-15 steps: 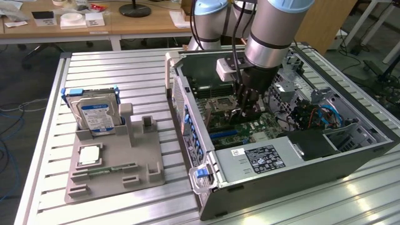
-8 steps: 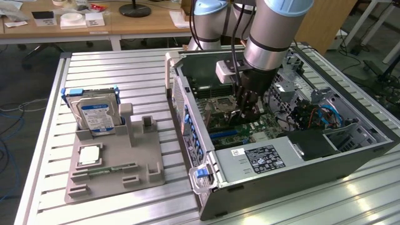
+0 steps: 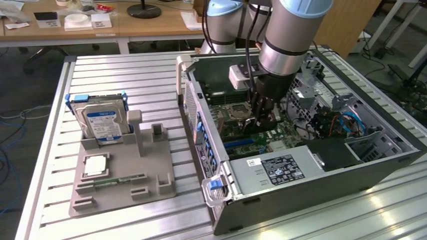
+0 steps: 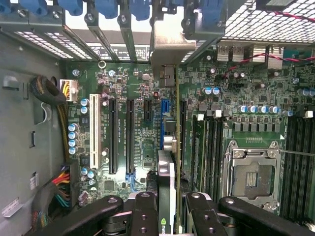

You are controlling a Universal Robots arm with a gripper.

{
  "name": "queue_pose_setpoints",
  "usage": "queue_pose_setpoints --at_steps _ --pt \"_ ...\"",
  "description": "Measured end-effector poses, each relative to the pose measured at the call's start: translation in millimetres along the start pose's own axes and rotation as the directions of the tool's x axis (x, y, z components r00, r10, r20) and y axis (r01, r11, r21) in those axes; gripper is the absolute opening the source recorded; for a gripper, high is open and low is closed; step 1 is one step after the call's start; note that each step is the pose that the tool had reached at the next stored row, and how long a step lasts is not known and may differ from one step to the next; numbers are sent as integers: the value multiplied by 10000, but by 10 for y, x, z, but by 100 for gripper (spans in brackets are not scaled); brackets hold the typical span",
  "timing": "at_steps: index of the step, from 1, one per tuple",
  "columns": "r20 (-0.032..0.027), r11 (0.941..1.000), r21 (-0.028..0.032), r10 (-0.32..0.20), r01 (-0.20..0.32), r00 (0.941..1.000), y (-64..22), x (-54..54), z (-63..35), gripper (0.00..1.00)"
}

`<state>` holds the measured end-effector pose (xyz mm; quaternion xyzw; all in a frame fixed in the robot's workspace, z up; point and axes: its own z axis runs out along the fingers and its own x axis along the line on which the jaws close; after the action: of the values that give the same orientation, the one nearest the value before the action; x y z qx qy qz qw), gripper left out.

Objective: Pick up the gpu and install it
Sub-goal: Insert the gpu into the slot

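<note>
Gripper (image 4: 170, 209) reaches down into the open computer case (image 3: 383, 162), closed narrow on the gpu (image 4: 166, 179); a black finger (image 4: 145, 211) sits against each face of the card.

The gpu stands on edge over the motherboard (image 4: 142, 123), running from the fingers to the slotted rear wall, where its silver bracket (image 4: 170, 42) meets the row of blue latches (image 4: 108, 7); whether its lower edge is seated in a slot cannot be told.

Room to move: on one side of the card lie two long black slots (image 4: 112, 135) and a white slot (image 4: 93, 130), low and flat, then a bundle of coloured cables (image 4: 61, 182) near the case wall; on the other side the CPU socket (image 4: 253, 179) and memory slots (image 4: 300, 162) lie near; the case walls close in all round, open at the top only.

Materials: card with dark face, thin green board edge and bright stamped metal bracket; motherboard green and densely studded with small round capacitors; rear wall perforated metal.

Outside, on the ribbed aluminium table (image 3: 127, 80) to the exterior view's left, a grey moulded fixture (image 3: 117, 195) holds an upright silver hard drive (image 3: 101, 124), well apart from the case.
</note>
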<state>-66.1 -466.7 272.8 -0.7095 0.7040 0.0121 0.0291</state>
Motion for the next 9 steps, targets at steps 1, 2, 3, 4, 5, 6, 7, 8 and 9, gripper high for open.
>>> queue_pose_setpoints --at_steps 1,2,3,4,5,6,7,8,9 --pt "-1 10000 0 0 0 10000 6 0 2 27" --pt "-1 10000 0 0 0 10000 12 1 4 27" --pt "-2 10000 -1 0 0 10000 18 1 6 27" --pt "2 10000 1 0 0 10000 21 0 15 27" --pt "1 10000 1 -1 1 10000 24 1 24 27" --pt "0 10000 0 -1 1 10000 27 2 33 27" --pt "0 10000 0 0 0 10000 31 2 43 27" --pt "-1 10000 0 0 0 10000 33 3 51 27" --pt "-1 10000 0 0 0 10000 36 3 57 27"
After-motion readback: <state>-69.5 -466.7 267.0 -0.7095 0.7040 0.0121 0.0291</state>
